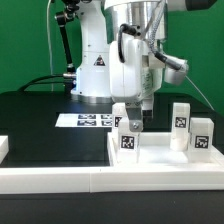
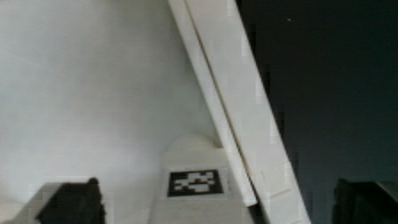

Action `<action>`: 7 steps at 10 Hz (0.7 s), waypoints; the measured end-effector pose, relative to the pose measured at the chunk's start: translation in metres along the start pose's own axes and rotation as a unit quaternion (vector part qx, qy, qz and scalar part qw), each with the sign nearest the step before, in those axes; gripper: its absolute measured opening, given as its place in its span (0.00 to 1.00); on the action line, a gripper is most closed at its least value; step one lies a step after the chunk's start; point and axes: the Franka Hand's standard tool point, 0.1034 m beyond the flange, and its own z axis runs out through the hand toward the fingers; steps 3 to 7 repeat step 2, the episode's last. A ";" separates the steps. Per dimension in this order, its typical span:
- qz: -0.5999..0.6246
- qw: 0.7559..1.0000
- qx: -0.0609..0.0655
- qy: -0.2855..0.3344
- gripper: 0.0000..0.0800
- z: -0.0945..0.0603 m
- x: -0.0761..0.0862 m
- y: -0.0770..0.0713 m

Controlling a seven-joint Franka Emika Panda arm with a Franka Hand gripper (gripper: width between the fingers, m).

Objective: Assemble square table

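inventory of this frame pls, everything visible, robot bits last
tabletop: 1, white, rimmed tray, front of the table toward the exterior view's right
legs: 4 seen, white, tagged blocks, upright on the tabletop; one under the gripper, one behind it, two toward the exterior view's right
border wall: 1, white, along the front edge
marker board: 1, white with tags, flat on the black table
arm: 1, white, behind the tabletop
gripper: 1, open, over the nearest leg

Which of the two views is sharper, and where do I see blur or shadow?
Exterior view: sharper, evenly lit; square tags on the white block legs stay readable. Wrist view: soft overall; the tag on the near white block leg is blurred, and the hand's dark fingertips are out of focus.
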 end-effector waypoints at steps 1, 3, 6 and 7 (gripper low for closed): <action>-0.001 1.000 0.000 0.000 0.81 0.001 0.000 0.000; -0.001 1.000 -0.001 0.000 0.81 0.001 0.000 0.000; -0.001 1.000 -0.001 0.000 0.81 0.001 0.000 0.000; -0.001 1.000 -0.001 0.000 0.81 0.001 0.000 0.000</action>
